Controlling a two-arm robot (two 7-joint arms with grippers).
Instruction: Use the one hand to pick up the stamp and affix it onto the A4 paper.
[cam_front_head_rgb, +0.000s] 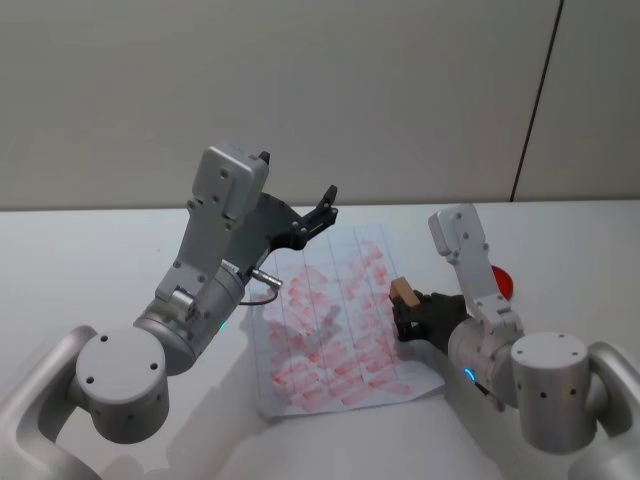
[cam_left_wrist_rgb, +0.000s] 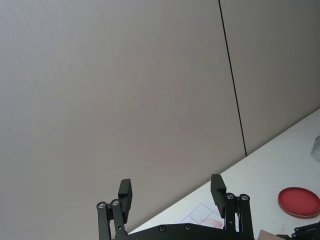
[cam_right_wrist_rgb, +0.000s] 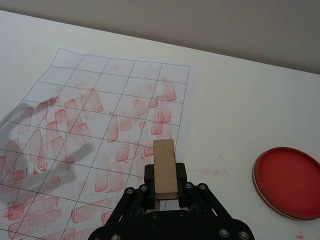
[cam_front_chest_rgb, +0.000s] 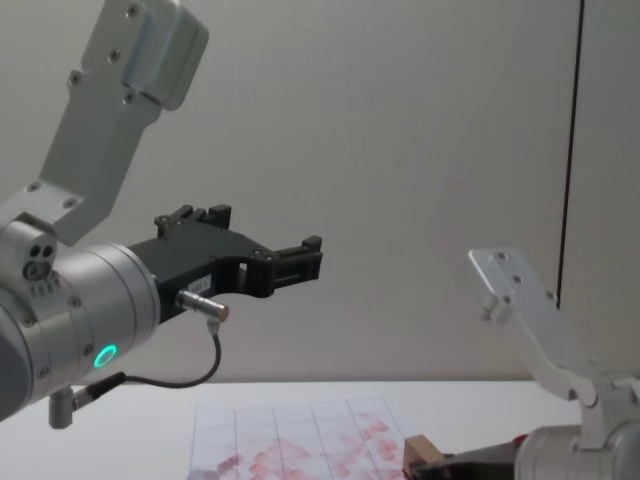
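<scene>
The right pincer (cam_front_head_rgb: 408, 312) grips the stamp (cam_front_head_rgb: 404, 291) over the right edge of the A4 paper (cam_front_head_rgb: 320, 330). The left pincer (cam_front_head_rgb: 322, 208) hangs open and empty, up high.

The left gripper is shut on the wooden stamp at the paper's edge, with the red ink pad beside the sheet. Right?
Wrong arm: the right wrist view shows the right gripper shut on the stamp at the edge of the A4 paper, red ink pad beside the sheet. The left gripper is open and empty.
</scene>
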